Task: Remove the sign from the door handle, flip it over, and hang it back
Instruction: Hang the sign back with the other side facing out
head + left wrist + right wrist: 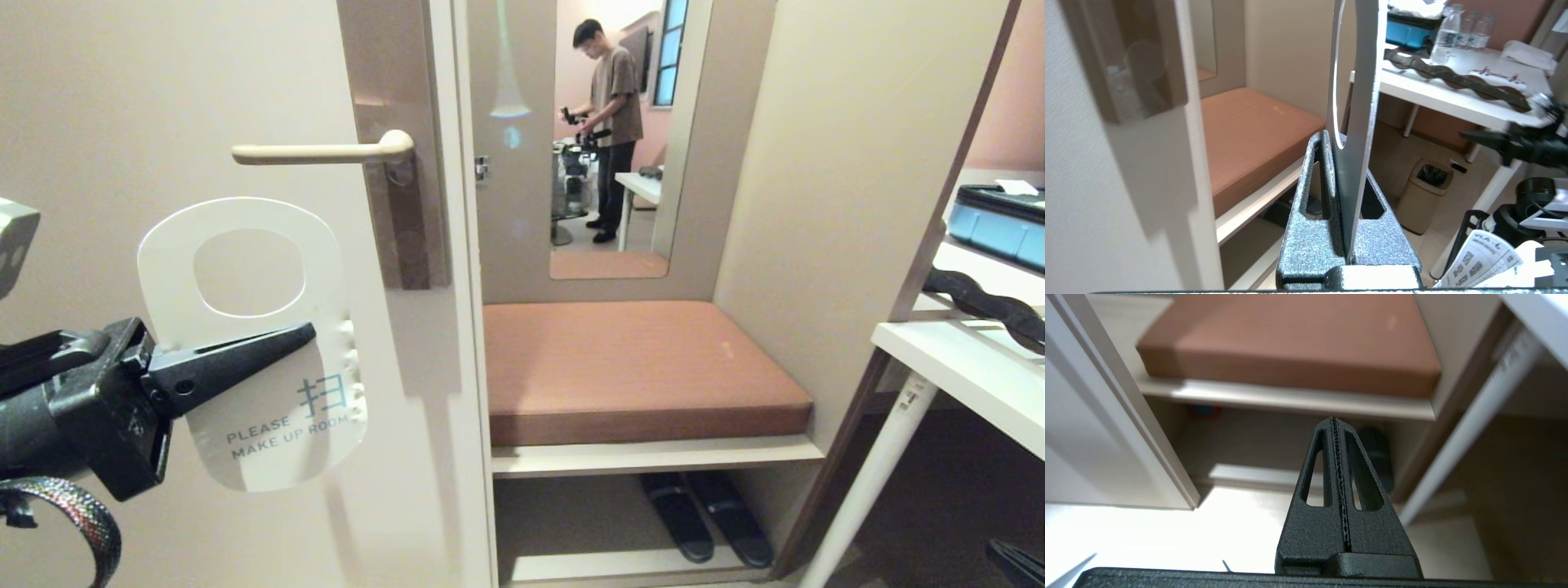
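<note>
My left gripper point(304, 333) is shut on the sign point(269, 441), a flat rounded hanger with a round hole. It holds the sign upright in front of the door, gripping the middle just under the hole. The white face reading "PLEASE MAKE UP ROOM" is toward the head camera. The sign hangs free below the door handle point(326, 151), a cream lever on a brownish plate point(396, 204), and is not on the lever. In the left wrist view the sign point(1359, 81) stands edge-on between the fingers point(1314, 171). My right gripper point(1334, 421) is shut and empty, pointing nearly level toward the bench shelf.
Right of the door is a bench with a brown cushion point(637, 367), dark slippers point(706, 514) beneath it and a mirror point(612, 139) above showing a person. A white table point(963, 367) stands at the far right. A waste bin point(1425, 192) sits on the floor.
</note>
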Controlling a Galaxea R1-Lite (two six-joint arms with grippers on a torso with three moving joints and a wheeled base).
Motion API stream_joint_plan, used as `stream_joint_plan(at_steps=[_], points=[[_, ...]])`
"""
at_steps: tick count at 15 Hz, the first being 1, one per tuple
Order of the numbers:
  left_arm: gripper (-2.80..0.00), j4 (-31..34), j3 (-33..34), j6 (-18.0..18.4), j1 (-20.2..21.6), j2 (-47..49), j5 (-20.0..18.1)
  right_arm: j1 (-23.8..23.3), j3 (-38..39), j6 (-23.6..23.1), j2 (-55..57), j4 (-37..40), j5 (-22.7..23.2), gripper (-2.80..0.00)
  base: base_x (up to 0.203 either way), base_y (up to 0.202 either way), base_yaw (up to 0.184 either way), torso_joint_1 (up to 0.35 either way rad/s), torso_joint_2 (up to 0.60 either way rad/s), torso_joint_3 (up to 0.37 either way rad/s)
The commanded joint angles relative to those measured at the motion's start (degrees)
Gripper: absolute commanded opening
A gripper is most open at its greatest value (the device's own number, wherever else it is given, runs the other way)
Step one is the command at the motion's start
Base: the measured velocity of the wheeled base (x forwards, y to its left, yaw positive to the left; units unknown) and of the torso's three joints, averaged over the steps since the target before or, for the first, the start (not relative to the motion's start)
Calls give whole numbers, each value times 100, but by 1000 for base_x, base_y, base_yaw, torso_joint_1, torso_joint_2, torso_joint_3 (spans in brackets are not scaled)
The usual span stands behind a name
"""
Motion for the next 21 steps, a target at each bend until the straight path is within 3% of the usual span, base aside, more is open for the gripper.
stream_joint_plan(at_steps=[1,4,9,12,14,17,21], points=[[-280,-24,62,-8,32,9,-24,-77,7,-3,-1088,699,-6,-280,0,0,0,0,0,0],[-280,-24,160,-8,37,-9,-18,-139,-64,11,-1906,1806,-72,-280,0,0,0,0,0,0],[-280,-22,97,29,221,-107,8,-153,-94,-121,-2981,2141,-263,-280,0,0,0,0,0,0],[-280,-41,97,267,216,-142,52,-159,-157,-384,-3461,2449,-226,-280,0,0,0,0,0,0],[-280,-50,88,390,218,-142,76,-159,-166,-290,-3461,2449,-243,-280,0,0,0,0,0,0],[-280,-43,63,414,216,-134,578,-159,-166,-278,-3461,2457,-244,-280,0,0,0,0,0,0],[-280,-41,31,414,216,-151,823,-159,-166,-278,-3461,2449,-244,-280,0,0,0,0,0,0]])
